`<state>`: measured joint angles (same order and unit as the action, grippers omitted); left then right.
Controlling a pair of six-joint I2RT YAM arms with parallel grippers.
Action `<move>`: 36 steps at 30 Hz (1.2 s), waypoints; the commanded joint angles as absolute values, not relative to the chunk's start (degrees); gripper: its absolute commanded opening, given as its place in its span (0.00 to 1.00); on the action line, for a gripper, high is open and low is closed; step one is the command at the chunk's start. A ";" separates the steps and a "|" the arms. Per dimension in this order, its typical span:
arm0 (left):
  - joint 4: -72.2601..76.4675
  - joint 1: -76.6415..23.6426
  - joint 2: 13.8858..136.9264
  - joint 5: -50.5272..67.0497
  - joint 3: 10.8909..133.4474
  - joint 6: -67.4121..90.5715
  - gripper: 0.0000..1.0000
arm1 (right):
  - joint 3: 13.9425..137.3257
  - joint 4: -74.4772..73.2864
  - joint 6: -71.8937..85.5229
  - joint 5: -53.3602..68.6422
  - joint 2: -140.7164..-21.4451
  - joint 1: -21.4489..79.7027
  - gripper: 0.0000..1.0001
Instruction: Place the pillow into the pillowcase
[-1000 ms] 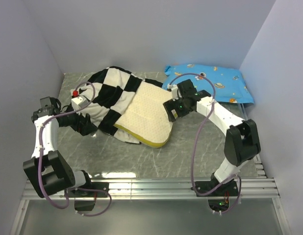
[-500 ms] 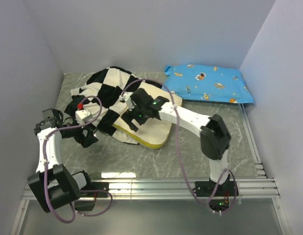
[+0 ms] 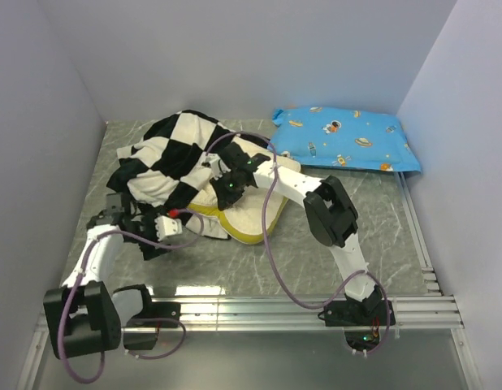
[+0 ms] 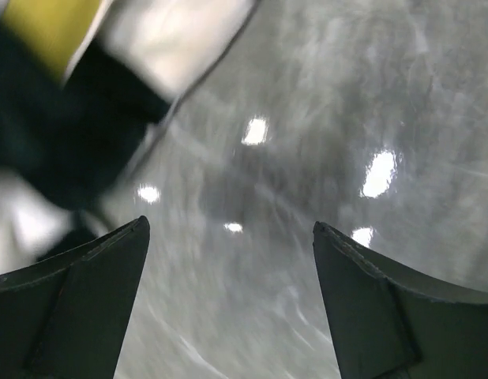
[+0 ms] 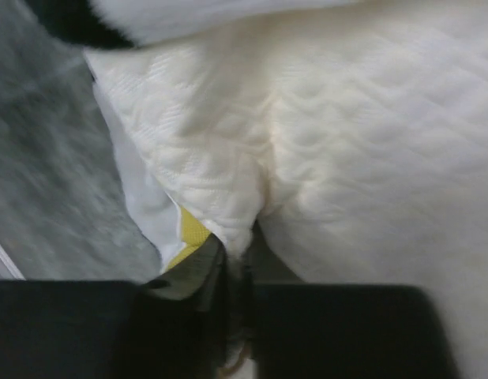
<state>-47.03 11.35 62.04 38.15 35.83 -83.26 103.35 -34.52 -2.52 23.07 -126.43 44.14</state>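
The pillow (image 3: 247, 218) lies left of the middle of the desk (image 3: 218, 272). Its cream, quilted face is up and its near end, trimmed in olive-yellow, is exposed and points toward the near edge. Its left side is against the pillowcase (image 3: 166, 154), a black-and-white checked cloth heaped in loose folds from the pillow's left side toward the far left corner of the desk. How far that side sits inside the opening cannot be told. The right gripper (image 3: 227, 191) is down on the pillow's left side, just where the checked cloth ends. In the right wrist view the right gripper (image 5: 238, 241) has its fingers drawn close together, pinching a raised fold of the pillow (image 5: 370, 142), with a sliver of yellow trim showing just beside the pinch. The right arm reaches in across the pillow from the right. The left gripper (image 3: 153, 242) sits low near the left edge of the desk, beside the near fringe of the pillowcase. In the left wrist view the left gripper (image 4: 228, 225) stands spread wide with only bare grey desk between its fingers, and blurred dark and yellow fabric lies off to its upper left. A blue cartoon-print pillow (image 3: 348, 138) lies flat in the far right corner of the desk, well apart from both grippers.
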 commanded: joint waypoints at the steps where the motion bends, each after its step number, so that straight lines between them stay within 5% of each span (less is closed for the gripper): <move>1: -34.91 1.63 63.10 35.34 34.45 -88.16 0.89 | 105.20 -37.71 -0.09 32.68 -127.19 41.14 0.00; 13: -20.04 -13.61 87.00 30.15 43.59 -82.88 0.78 | 103.97 -38.32 -0.27 40.86 -120.06 39.46 0.00; 19: -28.11 -18.96 94.48 30.06 49.83 -83.49 0.37 | 106.60 -37.71 2.63 45.26 -119.62 38.06 0.00; 23: -31.46 -27.75 89.15 32.07 50.10 -82.89 0.00 | 109.51 -34.90 7.28 47.02 -121.20 37.44 0.00; 31: -29.97 -53.76 79.81 39.11 60.02 -65.14 0.00 | 113.38 -23.47 21.53 45.45 -124.80 38.31 0.00; 36: -32.43 -56.69 79.46 40.96 59.09 -62.75 0.00 | 104.28 -20.76 21.97 43.16 -127.26 38.32 0.00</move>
